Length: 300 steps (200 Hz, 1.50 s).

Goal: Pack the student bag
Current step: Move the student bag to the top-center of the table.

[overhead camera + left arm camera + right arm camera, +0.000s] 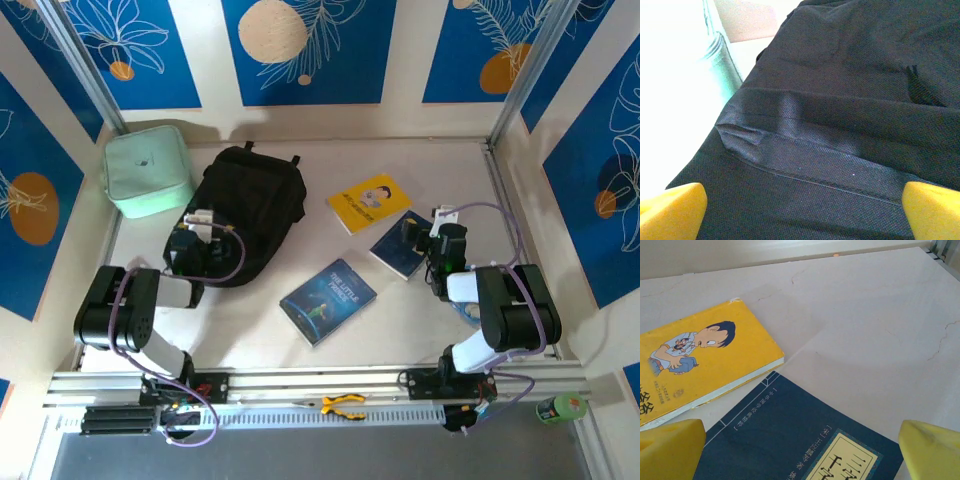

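Lying flat at the far left of the table (430, 170), the student bag (250, 205) appears from the overhead camera with its squarer end toward the back wall, a mint-green case (148, 170) just beside it. The left gripper (200, 232) hangs over the bag's near corner, while the right gripper (418, 238) sits above a dark blue book (392, 252). A yellow book (368, 202) and a blue picture book (327, 300) lie between the arms, none packed yet.

From the left wrist, the yellow fingertips (670, 212) stand spread as wide as they go with nothing between them, framing a seamed band of black fabric on the student bag (840, 100). That placement suggests the arm is lined up to pinch the cloth and open or steady the bag.

From the right wrist, the fingertips (670, 450) are equally wide apart and empty, straddling the dark blue book (780, 430), whose far corner lies just beside the yellow book (700, 365). The arm looks positioned to take this book first, though a thin cover lying flat offers little edge to grip.
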{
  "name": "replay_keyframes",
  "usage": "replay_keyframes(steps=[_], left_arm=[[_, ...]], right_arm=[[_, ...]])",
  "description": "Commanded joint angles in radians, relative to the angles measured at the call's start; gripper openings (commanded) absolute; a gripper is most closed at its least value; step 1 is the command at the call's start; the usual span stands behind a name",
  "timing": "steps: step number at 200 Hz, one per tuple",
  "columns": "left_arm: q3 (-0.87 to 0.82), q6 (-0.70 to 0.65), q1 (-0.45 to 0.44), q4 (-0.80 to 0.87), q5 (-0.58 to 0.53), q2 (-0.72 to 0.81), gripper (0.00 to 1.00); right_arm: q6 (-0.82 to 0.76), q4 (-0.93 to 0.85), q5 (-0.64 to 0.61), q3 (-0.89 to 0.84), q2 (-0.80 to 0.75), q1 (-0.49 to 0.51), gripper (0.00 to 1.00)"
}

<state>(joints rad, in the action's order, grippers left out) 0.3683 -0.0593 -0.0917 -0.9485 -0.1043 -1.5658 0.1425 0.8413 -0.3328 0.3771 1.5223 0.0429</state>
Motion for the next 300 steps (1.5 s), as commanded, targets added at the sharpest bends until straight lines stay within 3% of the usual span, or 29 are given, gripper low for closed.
replay_keyframes(steps=[1, 187, 201, 232, 257, 277, 300], left_arm=[[0.003, -0.005, 0.001, -0.001, 0.021, 0.000, 1.00], [-0.006, 0.010, 0.015, -0.013, 0.019, 0.005, 1.00], [-0.018, 0.022, 0.015, -0.005, -0.008, 0.046, 1.00], [0.011, 0.022, 0.009, 0.210, -0.045, 0.225, 1.00], [0.074, 0.129, 0.007, 0.362, -0.098, 0.347, 0.99], [0.151, 0.281, 0.007, 0.510, -0.102, 0.408, 1.00], [0.286, 0.397, 0.006, 0.791, -0.054, 0.421, 1.00]], right_arm=[[0.005, 0.008, -0.013, 0.020, 0.004, 0.004, 0.99], [-0.005, 0.013, -0.024, 0.015, -0.013, 0.014, 0.99], [-0.046, 0.006, 0.029, 0.011, -0.038, 0.026, 0.99], [-0.054, -0.227, -0.038, 0.069, -0.210, 0.057, 0.99], [0.096, -0.490, -0.030, 0.177, -0.319, 0.059, 0.99], [0.283, -0.815, -0.033, 0.353, -0.313, 0.074, 0.99], [0.365, -0.981, 0.027, 0.504, -0.234, 0.152, 0.99]])
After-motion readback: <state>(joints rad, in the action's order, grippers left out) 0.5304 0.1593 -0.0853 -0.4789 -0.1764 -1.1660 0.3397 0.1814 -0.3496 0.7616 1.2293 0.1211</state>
